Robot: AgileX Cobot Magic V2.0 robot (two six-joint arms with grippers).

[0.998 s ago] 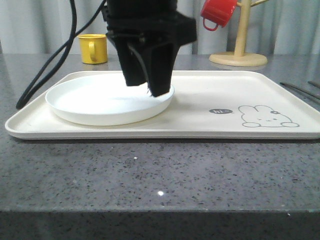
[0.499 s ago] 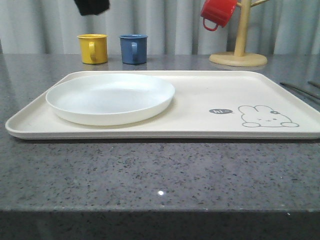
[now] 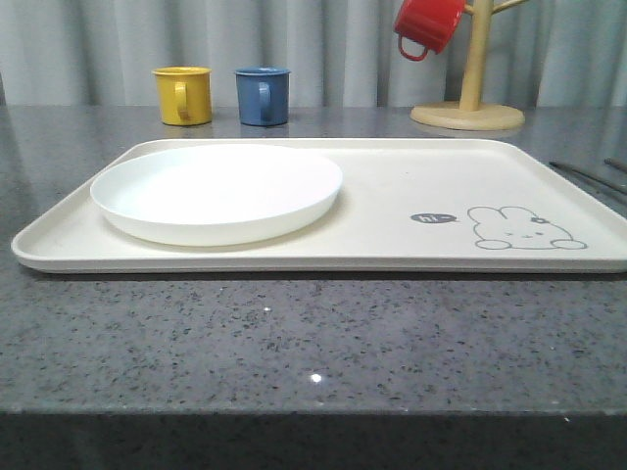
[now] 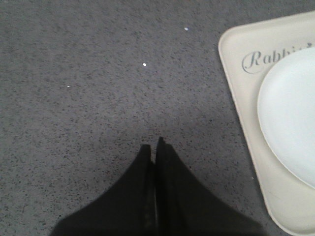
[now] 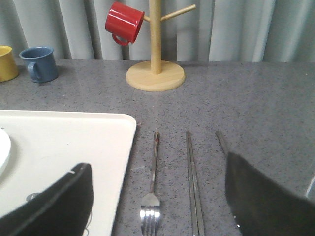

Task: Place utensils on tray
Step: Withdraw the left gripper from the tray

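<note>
Fork (image 5: pixel 151 196), chopsticks (image 5: pixel 193 187) beside cream tray (image 5: pixel 74 142) (spoon perhaps hidden)

The setting was a staged kitchen-style test bench. A grey speckled stone counter (image 3: pixel 294 333) carried tableware: a tray (image 3: pixel 392 245), plate (image 3: pixel 216 193), mugs (image 3: pixel 182 94) and a wooden mug tree (image 5: pixel 155 73). A plain grey curtain (image 3: pixel 333 49) closed off the background, as in a lab.

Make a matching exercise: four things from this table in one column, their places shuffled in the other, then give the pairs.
1. round white plate
2. shiny silver metal fork
3. red mug
4. blue mug

A. hanging on the wooden mug tree
B. on the grey counter beside the yellow mug
C. on the cream rectangular tray
D. on the counter, off the tray, next to the flat metal chopsticks

Pairs: 1-C, 2-D, 3-A, 4-B
</note>
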